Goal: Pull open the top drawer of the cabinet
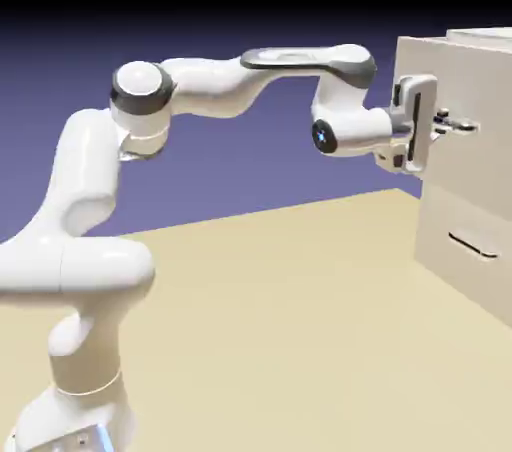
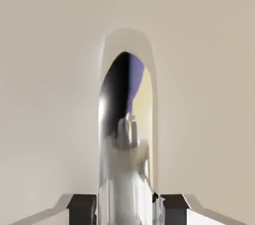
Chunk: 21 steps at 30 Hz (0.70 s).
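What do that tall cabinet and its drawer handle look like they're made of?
The cabinet looks like matt cream-painted board: flat, even colour, no grain. The top drawer's handle, seen in the hand view, looks like polished metal: it mirrors the scene. Both are rendered, so I'm guessing.

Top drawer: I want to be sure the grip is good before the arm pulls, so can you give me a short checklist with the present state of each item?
1. Gripper at the top drawer, not the lower drawer: ok.
2. Jaws closed on the handle: ok; the hand view shows the shiny bar between the fingertips.
3. Hand level and square to the drawer front: ok in the exterior view.
4. Drawer already out of the cabinet: cannot tell; its front seems to stand slightly proud of the lower one.
5. Clear table behind the hand for the pull: ok.
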Available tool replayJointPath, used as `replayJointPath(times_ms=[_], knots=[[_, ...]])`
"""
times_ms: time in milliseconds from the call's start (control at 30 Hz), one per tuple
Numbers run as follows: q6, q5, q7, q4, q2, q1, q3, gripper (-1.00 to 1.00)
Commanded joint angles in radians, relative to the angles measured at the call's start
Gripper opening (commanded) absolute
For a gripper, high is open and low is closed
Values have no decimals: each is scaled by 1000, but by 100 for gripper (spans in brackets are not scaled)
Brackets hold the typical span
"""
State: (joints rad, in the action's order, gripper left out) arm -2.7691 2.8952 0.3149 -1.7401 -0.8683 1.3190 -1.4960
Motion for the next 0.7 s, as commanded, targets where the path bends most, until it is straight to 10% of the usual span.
replayJointPath(times_ms=[0,667], knots=[[11,-3,13,-36,-8,35,-29,-100],[203,-151,542,-384,-439,267,-290,-100]])
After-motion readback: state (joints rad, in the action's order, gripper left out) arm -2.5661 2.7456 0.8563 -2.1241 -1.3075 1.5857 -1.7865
